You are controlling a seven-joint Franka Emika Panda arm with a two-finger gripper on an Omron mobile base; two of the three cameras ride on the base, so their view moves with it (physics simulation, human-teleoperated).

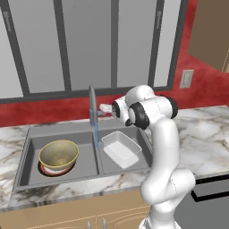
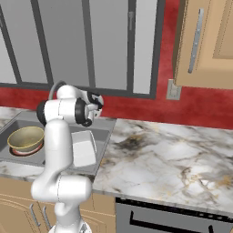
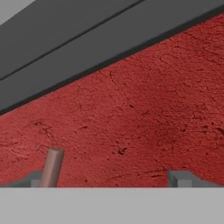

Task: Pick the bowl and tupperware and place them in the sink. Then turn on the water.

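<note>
Claw (image 1: 106, 108) open, beside faucet lever.

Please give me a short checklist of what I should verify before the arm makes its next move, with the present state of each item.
1. Bowl is in the left basin of the sink: ok.
2. Tupperware is in the right basin: ok.
3. Water runs from the faucet: ok, a thin blue stream shows below the spout.
4. Pincer is open and holds nothing: ok.
5. Pincer is free of the faucet lever: cannot tell; the lever stands right beside one fingertip.
6. Room behind the pincer for pulling back from the red wall: cannot tell.
</note>
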